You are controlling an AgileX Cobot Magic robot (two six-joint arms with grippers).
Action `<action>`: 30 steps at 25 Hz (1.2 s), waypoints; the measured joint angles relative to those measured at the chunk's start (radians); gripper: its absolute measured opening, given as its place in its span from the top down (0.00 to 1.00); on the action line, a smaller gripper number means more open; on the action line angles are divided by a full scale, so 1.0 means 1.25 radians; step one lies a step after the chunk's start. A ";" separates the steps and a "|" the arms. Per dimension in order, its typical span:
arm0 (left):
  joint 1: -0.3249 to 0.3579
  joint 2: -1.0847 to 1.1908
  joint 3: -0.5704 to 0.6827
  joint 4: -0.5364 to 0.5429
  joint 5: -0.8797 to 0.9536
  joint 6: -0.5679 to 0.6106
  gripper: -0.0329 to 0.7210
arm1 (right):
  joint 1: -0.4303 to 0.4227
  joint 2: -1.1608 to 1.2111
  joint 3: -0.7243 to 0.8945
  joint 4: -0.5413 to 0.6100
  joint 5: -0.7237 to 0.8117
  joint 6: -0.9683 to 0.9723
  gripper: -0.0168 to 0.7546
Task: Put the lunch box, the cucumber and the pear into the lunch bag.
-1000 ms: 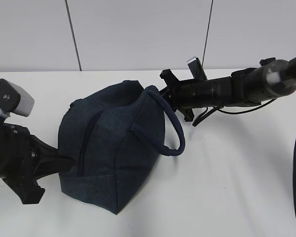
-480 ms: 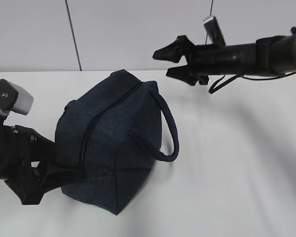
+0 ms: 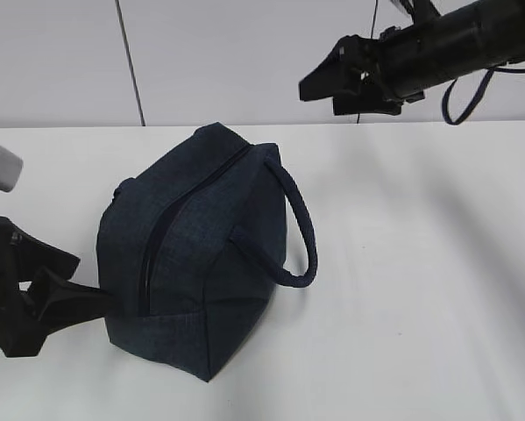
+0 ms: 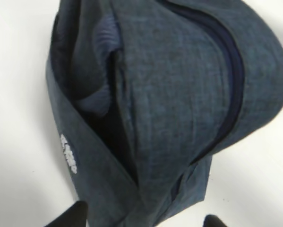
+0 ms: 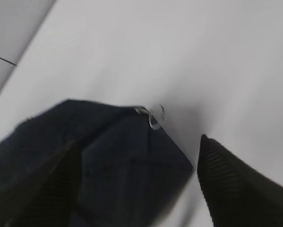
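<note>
The only marking is a small white printed logo (image 4: pixel 69 153) on the lunch bag (image 4: pixel 179 94), on the plain side panel near its left edge in the left wrist view. Its letters are too blurred to read. No other text shows.

Lunch bag (image 3: pixel 201 254): dark navy fabric with a faint heathered weave; reads slightly greyer blue in the left wrist view.
Zipper (image 3: pixel 170 230): darker navy line along the top seam.
Loop handle (image 3: pixel 299 230): same dark navy, corded texture.
Logo (image 4: pixel 69 153): small white lettering on the bag's side panel, too blurred to read.
Ring pull (image 5: pixel 153 117): silvery metal at the bag's tip.
Table (image 3: pixel 420 289): plain white, soft grey shadows by the bag.
Wall (image 3: pixel 244 61): pale grey-white panels, thin dark seam lines.
Left gripper (image 3: pixel 47 298): matte black.
Right gripper (image 3: pixel 332 83): matte black.
</note>
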 joint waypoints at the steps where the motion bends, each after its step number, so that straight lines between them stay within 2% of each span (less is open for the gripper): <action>1: 0.000 -0.014 0.000 0.011 -0.003 -0.023 0.38 | 0.003 -0.012 0.000 -0.064 0.009 0.043 0.21; 6: 0.000 -0.065 0.001 0.119 -0.015 -0.167 0.38 | 0.012 -0.049 0.002 -0.406 0.095 0.289 0.22; 9: 0.000 -0.082 0.001 0.199 -0.015 -0.288 0.39 | 0.023 -0.079 0.038 -0.512 0.129 0.373 0.27; 12: 0.000 -0.097 0.004 0.231 -0.015 -0.347 0.40 | 0.029 -0.134 0.106 -0.544 0.131 0.405 0.30; 20: 0.000 -0.159 0.005 0.239 -0.014 -0.386 0.42 | 0.033 -0.370 0.404 -0.694 0.040 0.495 0.31; 24: 0.000 -0.207 0.005 0.240 -0.014 -0.390 0.42 | 0.033 -0.514 0.521 -0.710 0.011 0.505 0.31; 30: 0.000 -0.263 0.005 0.245 -0.011 -0.425 0.43 | 0.033 -0.669 0.586 -0.723 -0.001 0.546 0.31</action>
